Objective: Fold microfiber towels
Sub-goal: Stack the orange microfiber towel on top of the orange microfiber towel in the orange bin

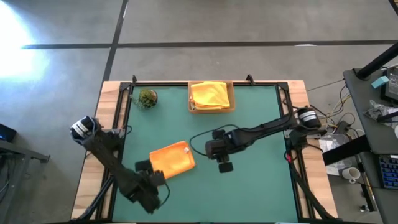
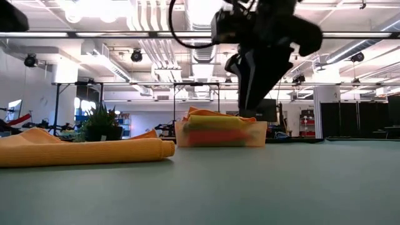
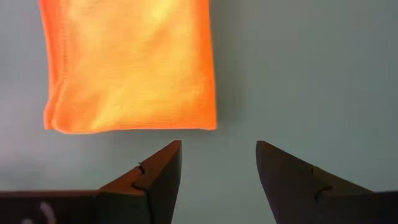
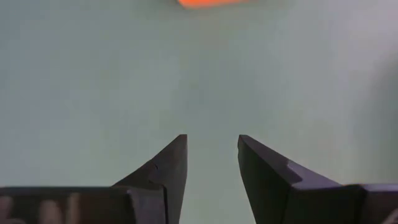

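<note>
The orange towel [image 1: 172, 158] lies flat on the green table mat [image 1: 249, 193], already folded into a compact oblong, well short of the cardboard tray [image 1: 211, 109] that sits at the mat's far edge with a yellow towel [image 1: 209, 93] heaped in it. Measured from that tray, the orange towel is on the near side and a little toward the robot's left; a small potted plant [image 1: 147, 98] stands just beside the tray on the same side. The towel's long axis runs roughly across the table, tilted slightly, so one short end faces each arm.

The left gripper [image 3: 217, 163] is the nearer one. It hovers just off the towel's near left corner, fingers spread with mat showing between them, and in its wrist view the towel's folded edge lies directly ahead of the fingertips, near but not touching. The left arm reaches in low from about the middle of the table's left edge.

The right gripper [image 4: 211, 155] hangs above bare mat beside the towel's right end, on the tray's near side, also spread and holding nothing; only a sliver of orange shows far ahead of it. Its arm stretches in from the table's right edge, elbow bent.

The fold looks finished, so the next move probably calls for the left gripper to close on the near edge.
</note>
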Motion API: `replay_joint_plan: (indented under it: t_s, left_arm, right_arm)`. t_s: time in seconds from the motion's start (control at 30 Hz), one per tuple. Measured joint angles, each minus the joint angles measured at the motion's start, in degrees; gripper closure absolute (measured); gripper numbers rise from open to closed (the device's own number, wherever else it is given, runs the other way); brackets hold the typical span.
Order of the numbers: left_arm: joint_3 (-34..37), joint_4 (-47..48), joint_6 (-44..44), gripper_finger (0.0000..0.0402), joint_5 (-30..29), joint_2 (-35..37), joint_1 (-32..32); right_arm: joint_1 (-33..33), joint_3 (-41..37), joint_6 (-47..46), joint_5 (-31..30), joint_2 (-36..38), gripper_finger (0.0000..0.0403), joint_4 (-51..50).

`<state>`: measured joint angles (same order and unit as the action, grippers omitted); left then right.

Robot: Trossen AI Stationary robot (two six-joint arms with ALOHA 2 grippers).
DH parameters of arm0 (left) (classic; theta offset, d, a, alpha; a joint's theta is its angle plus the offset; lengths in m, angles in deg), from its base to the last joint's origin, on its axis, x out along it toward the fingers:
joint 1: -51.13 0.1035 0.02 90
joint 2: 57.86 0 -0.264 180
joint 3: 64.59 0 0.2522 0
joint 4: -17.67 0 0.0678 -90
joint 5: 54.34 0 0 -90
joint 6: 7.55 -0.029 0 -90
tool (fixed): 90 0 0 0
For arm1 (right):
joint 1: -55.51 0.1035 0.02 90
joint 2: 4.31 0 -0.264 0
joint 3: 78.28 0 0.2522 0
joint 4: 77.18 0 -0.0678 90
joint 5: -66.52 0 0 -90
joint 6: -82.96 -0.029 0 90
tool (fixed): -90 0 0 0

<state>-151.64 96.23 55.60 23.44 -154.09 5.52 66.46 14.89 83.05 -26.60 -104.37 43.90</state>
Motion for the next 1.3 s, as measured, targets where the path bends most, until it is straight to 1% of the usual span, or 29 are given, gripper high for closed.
replay_joint_plan:
  t_s: [0.13, 0.2, 0.3, 0.4, 0.53, 0.67, 0.73, 0.83, 0.93, 1.1, 1.2, 1.3]
  left_arm:
    - [0.1, -2.5, -0.2, 0.0211, -4.1, -3.1, -2.2]
    - [0.1, -2.5, -0.8, 0.0211, -4.9, -4.6, -2.5]
    - [0.4, -2.9, -0.9, 0.0211, -5.5, -6.3, -2.4]
    - [0.5, -2.9, -0.9, 0.0211, -7.4, -7.5, -2.4]
    - [0.6, -3.2, -1.1, 0.0211, -10.5, -8.5, -2.4]
    - [0.7, -5.1, -3.6, 0.0211, -10.1, -9.3, -2.3]
    - [1.0, -7.2, -5.0, 0.0211, -9.7, -9.3, -2.3]
    - [1.7, -7.2, -5.2, 0.0211, -9.5, -9.3, -2.0]
    - [2.7, -7.4, -5.1, 0.0211, -9.5, -9.4, -1.5]
    - [4.3, -7.9, -5.1, 0.0211, -9.4, -9.5, -1.2]
    - [5.8, -10.7, -5.1, 0.0211, -9.2, -9.6, -0.9]
    - [7.0, -10.4, -5.0, 0.0211, -9.2, -9.6, -0.8]
  right_arm:
    - [1.1, -6.5, 0.0, 5.2, 2.4, 0.0265, 13.1]
    - [1.5, -8.2, 0.0, 6.0, 2.6, 0.0263, 18.7]
    - [1.8, -9.1, 0.1, 6.2, 2.0, 0.0261, 24.4]
    - [1.8, -9.1, 2.9, 6.3, 0.7, 0.0257, 27.5]
    - [1.8, -8.1, 3.6, 6.4, -1.0, 0.0244, 30.7]
    - [1.9, -6.0, 6.1, 6.5, -3.1, 0.0223, 31.3]
    - [1.9, -4.9, 8.8, 6.6, -4.5, 0.0213, 31.3]
    - [1.9, -3.1, 12.9, 6.6, -6.7, 0.0202, 32.8]
    - [1.9, -1.5, 15.5, 6.6, -8.7, 0.0199, 33.8]
    - [2.1, 1.1, 16.7, 6.6, -11.8, 0.0204, 33.9]
    - [2.3, 2.9, 18.3, 6.6, -13.9, 0.0209, 34.1]
    - [2.3, 4.6, 19.4, 4.9, -16.3, 0.0208, 33.9]
